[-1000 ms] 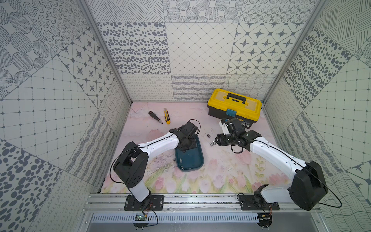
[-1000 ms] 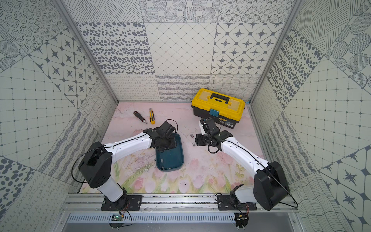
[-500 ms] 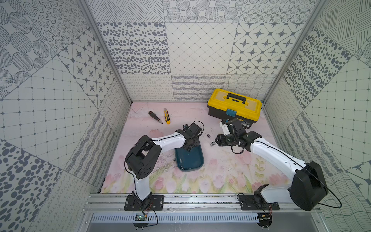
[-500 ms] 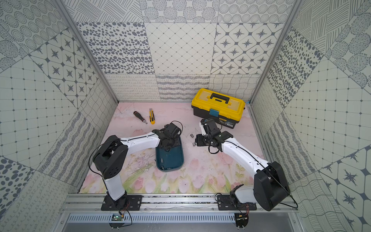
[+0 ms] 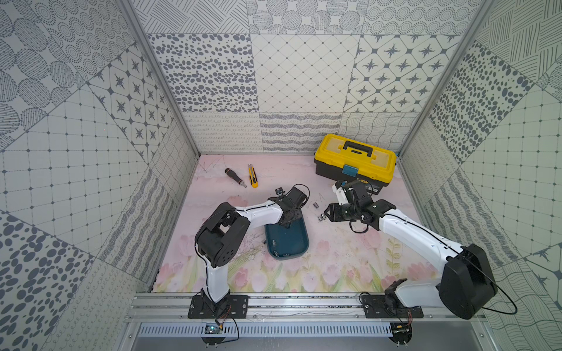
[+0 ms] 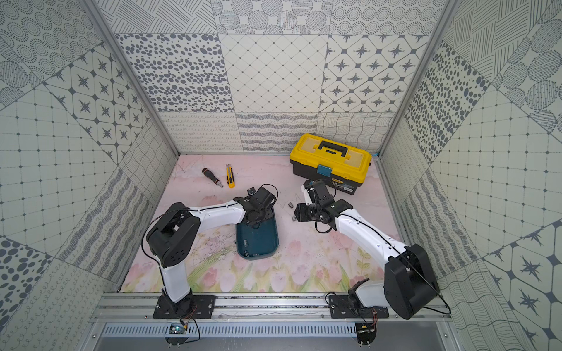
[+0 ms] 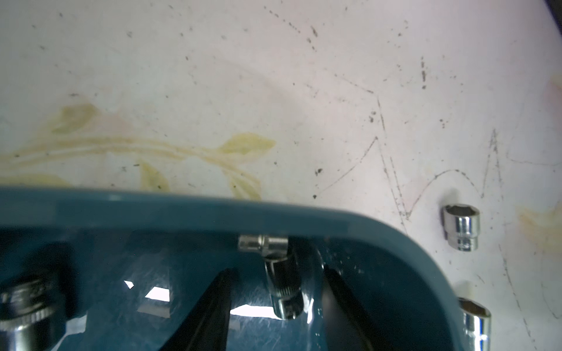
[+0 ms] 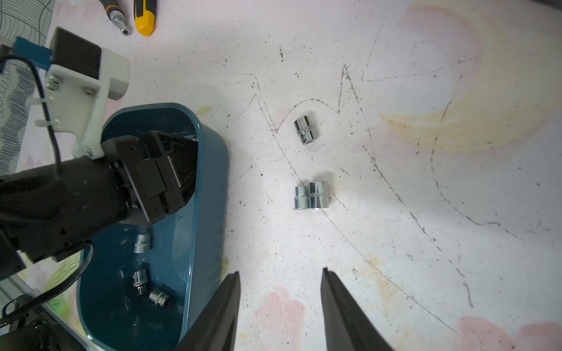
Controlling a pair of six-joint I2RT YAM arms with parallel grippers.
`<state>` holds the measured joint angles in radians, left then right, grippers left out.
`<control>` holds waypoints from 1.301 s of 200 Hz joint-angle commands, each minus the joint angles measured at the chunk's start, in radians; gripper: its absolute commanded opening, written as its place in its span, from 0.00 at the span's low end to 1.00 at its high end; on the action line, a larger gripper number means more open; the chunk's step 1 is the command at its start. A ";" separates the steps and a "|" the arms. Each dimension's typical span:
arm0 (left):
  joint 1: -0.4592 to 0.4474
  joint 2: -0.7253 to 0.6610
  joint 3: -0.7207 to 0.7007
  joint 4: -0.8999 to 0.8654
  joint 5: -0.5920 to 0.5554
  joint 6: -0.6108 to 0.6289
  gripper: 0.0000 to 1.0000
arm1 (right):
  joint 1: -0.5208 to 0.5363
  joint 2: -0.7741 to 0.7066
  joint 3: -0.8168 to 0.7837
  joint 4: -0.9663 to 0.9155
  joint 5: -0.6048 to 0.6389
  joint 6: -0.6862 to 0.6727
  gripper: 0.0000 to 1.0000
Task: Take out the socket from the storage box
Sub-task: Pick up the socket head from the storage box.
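Left wrist view was the only place the real action showed. The left gripper (image 7: 278,269) was down inside the storage box (image 7: 182,209) with its jaws partly apart. A dark socket (image 7: 284,285) lay between the 2 fingers (image 7: 213,310) with a gap on each side, so nothing was gripped. That socket lay on the box floor with 1 end up against the wall. A silvery bit showed right at that end, and I couldn't tell if it was a reflection.

Both top views hid all that under the wrist, but they gave the layout. The box sat roughly mid-mat with its long axis running 12 to 6, and the left gripper dipped into the 12 o'clock end. A yellow-lidded toolbox (image 5: 355,164) sat around 1 o'clock from the box, by the back wall. A screwdriver (image 5: 234,177) and a utility knife (image 5: 252,179) lay around 11 o'clock, side by side but not touching.

Right wrist view gave a count the top views were too small for. It showed 3 more sockets (image 8: 142,243) in the box, in the half toward 6 o'clock. It also showed 3 loose sockets (image 8: 305,129) out on the mat (image 8: 425,212) at about 2 o'clock from the box, 2 of them touching and 1 apart. The right gripper (image 8: 279,272) hung over bare mat near those, jaws apart, holding nothing.
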<state>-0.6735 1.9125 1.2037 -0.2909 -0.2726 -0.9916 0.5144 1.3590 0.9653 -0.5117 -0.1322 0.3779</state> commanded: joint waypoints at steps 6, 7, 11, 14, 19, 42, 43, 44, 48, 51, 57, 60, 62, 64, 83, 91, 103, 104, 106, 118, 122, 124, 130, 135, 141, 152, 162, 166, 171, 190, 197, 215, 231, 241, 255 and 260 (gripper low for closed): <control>0.000 0.019 0.015 0.005 -0.069 -0.032 0.52 | -0.006 -0.022 -0.010 0.038 -0.013 0.007 0.48; 0.000 0.020 0.015 0.004 -0.070 -0.032 0.52 | -0.006 -0.022 -0.010 0.038 -0.013 0.007 0.48; 0.000 0.021 0.016 0.003 -0.073 -0.033 0.52 | -0.007 -0.021 -0.010 0.039 -0.013 0.008 0.48; 0.001 0.022 0.015 0.002 -0.075 -0.034 0.52 | -0.007 -0.023 -0.010 0.039 -0.012 0.007 0.48; 0.002 0.024 0.016 0.002 -0.078 -0.035 0.52 | -0.008 -0.022 -0.010 0.039 -0.012 0.008 0.48; 0.008 0.035 0.026 -0.021 -0.083 -0.036 0.51 | -0.007 -0.023 -0.012 0.043 -0.017 0.008 0.48; 0.008 0.035 0.027 -0.022 -0.083 -0.036 0.51 | -0.007 -0.022 -0.012 0.044 -0.017 0.009 0.48; 0.008 0.036 0.028 -0.024 -0.084 -0.036 0.51 | -0.008 -0.022 -0.012 0.043 -0.017 0.009 0.48; 0.010 0.038 0.031 -0.029 -0.085 -0.036 0.50 | -0.007 -0.021 -0.014 0.043 -0.018 0.009 0.48; 0.011 0.039 0.032 -0.032 -0.085 -0.035 0.50 | -0.008 -0.021 -0.014 0.044 -0.018 0.009 0.48; 0.009 0.043 0.035 -0.036 -0.085 -0.031 0.49 | -0.008 -0.021 -0.013 0.045 -0.018 0.009 0.48; 0.010 0.044 0.035 -0.039 -0.085 -0.029 0.47 | -0.008 -0.021 -0.013 0.045 -0.017 0.009 0.48; 0.011 0.045 0.037 -0.043 -0.085 -0.028 0.46 | -0.007 -0.022 -0.013 0.045 -0.018 0.009 0.48; 0.011 0.046 0.039 -0.045 -0.086 -0.026 0.45 | -0.008 -0.021 -0.014 0.045 -0.017 0.009 0.48; 0.012 0.056 0.056 -0.072 -0.082 -0.006 0.38 | -0.007 -0.024 -0.015 0.044 -0.017 0.009 0.48; 0.011 0.061 0.069 -0.088 -0.078 0.004 0.37 | -0.008 -0.024 -0.015 0.044 -0.015 0.007 0.48; 0.011 0.070 0.090 -0.120 -0.066 0.017 0.36 | -0.007 -0.027 -0.017 0.044 -0.014 0.007 0.48; 0.010 0.071 0.091 -0.124 -0.065 0.018 0.36 | -0.007 -0.026 -0.016 0.044 -0.014 0.007 0.48; 0.012 0.073 0.094 -0.130 -0.063 0.020 0.35 | -0.007 -0.027 -0.016 0.044 -0.014 0.007 0.48; 0.011 0.080 0.110 -0.165 -0.055 0.027 0.34 | -0.009 -0.029 -0.017 0.044 -0.013 0.008 0.48; 0.011 0.080 0.112 -0.182 -0.054 0.029 0.34 | -0.010 -0.029 -0.016 0.044 -0.013 0.007 0.48; 0.011 0.080 0.112 -0.187 -0.054 0.031 0.33 | -0.009 -0.029 -0.017 0.044 -0.014 0.007 0.48; 0.011 0.079 0.111 -0.197 -0.053 0.034 0.33 | -0.008 -0.031 -0.016 0.044 -0.012 0.006 0.48; 0.011 0.077 0.112 -0.206 -0.053 0.035 0.33 | -0.010 -0.033 -0.016 0.044 -0.012 0.007 0.48; 0.011 0.075 0.111 -0.215 -0.050 0.039 0.32 | -0.010 -0.034 -0.017 0.044 -0.012 0.006 0.48; 0.010 0.070 0.108 -0.227 -0.040 0.045 0.31 | -0.011 -0.034 -0.018 0.044 -0.011 0.006 0.48; 0.011 0.062 0.102 -0.231 -0.032 0.053 0.31 | -0.011 -0.034 -0.019 0.043 -0.013 0.006 0.48; 0.009 0.060 0.100 -0.231 -0.029 0.058 0.31 | -0.012 -0.034 -0.017 0.045 -0.013 0.006 0.48; 0.009 0.060 0.100 -0.236 -0.025 0.061 0.30 | -0.011 -0.034 -0.018 0.046 -0.012 0.006 0.48; 0.010 0.063 0.107 -0.258 -0.025 0.075 0.27 | -0.013 -0.031 -0.018 0.048 -0.017 0.006 0.49; 0.009 0.061 0.106 -0.261 -0.024 0.078 0.26 | -0.014 -0.031 -0.017 0.048 -0.018 0.007 0.48; 0.009 0.060 0.101 -0.261 -0.012 0.086 0.26 | -0.014 -0.031 -0.018 0.048 -0.018 0.007 0.49; 0.012 0.065 0.104 -0.261 -0.005 0.094 0.26 | -0.015 -0.033 -0.018 0.048 -0.018 0.007 0.48; 0.014 0.071 0.109 -0.264 -0.002 0.099 0.24 | -0.016 -0.032 -0.018 0.048 -0.018 0.006 0.48; 0.018 0.077 0.118 -0.277 0.001 0.103 0.21 | -0.017 -0.035 -0.018 0.048 -0.018 0.006 0.49; 0.017 0.076 0.120 -0.277 0.001 0.106 0.20 | -0.016 -0.034 -0.018 0.048 -0.016 0.006 0.48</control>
<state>-0.6628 1.9770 1.3098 -0.4473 -0.3157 -0.9310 0.5030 1.3495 0.9554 -0.5030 -0.1478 0.3786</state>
